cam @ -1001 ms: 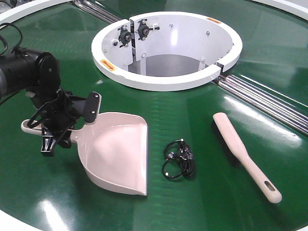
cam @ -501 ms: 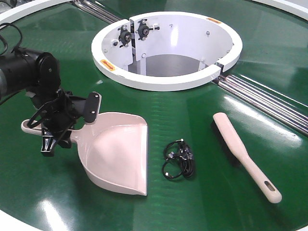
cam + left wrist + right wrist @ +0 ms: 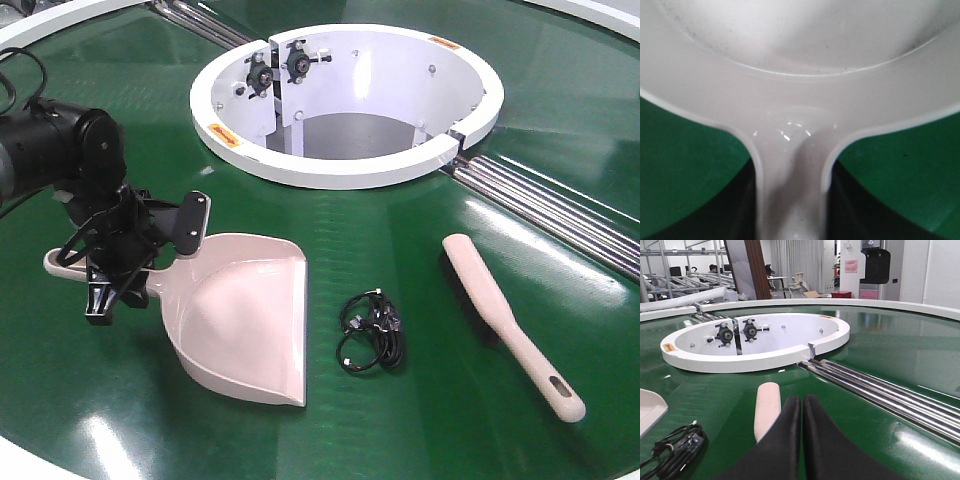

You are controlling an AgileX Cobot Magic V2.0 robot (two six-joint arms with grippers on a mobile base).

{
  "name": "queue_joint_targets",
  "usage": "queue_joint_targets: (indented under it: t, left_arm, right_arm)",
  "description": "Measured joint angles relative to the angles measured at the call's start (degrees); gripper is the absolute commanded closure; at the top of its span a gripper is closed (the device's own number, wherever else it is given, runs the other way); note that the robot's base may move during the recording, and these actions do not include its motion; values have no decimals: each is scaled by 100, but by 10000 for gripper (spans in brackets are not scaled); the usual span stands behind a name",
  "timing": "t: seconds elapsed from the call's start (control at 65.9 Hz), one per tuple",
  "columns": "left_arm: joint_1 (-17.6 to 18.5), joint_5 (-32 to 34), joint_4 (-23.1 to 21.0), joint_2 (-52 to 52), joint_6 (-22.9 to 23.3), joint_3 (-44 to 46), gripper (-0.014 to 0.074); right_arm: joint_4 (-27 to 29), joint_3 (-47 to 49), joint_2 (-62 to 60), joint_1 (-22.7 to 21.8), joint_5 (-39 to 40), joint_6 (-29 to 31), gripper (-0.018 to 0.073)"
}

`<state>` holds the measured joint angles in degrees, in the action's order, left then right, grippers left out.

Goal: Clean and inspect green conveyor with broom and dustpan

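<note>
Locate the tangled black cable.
Front view, centre: the tangled black cable lies on the green conveyor belt between the pink plastic dustpan and the slim pink brush.

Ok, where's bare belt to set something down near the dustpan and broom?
Bare belt lies between the cable bundle and the broom, between the dustpan and the white ring, and along the near edge below the bundle. It is crowded at the dustpan's handle, where the left pincer sits.

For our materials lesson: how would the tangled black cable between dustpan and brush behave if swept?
The black cable looks thin and loosely looped, so it is probably floppy and light. Its loops may snag and drag rather than roll.
</note>
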<state>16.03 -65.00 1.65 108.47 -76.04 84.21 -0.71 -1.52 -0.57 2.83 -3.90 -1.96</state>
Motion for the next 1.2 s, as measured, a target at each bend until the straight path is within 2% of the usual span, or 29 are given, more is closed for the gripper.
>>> queue_joint_targets:
  t: [0.121,0.273,0.349,0.425,0.607,0.834,1.077,1.198]
  left_arm:
    - [0,0,0,0,0,0,604]
    - [0,0,0,0,0,0,604]
    - [0,0,0,0,0,0,604]
    - [0,0,0,0,0,0,604]
    - [0,0,4,0,2,0,604]
    - [0,0,4,0,2,0,604]
    - [0,0,4,0,2,0,604]
    - [0,0,6,0,2,0,604]
  right_arm:
    - [0,0,0,0,204,5,569]
    - [71,-5,0,0,1204,5,569]
    - [71,55,0,0,1330,5,569]
    - [71,346,11,0,1019,5,569]
    - [71,1577,841,0,-451,5,569]
    - [566,2727,2421,0,-2078,11,569]
    - [714,2980,3287,0,-2214,104,565]
    - [708,3029,3534,0,-2150,131,520]
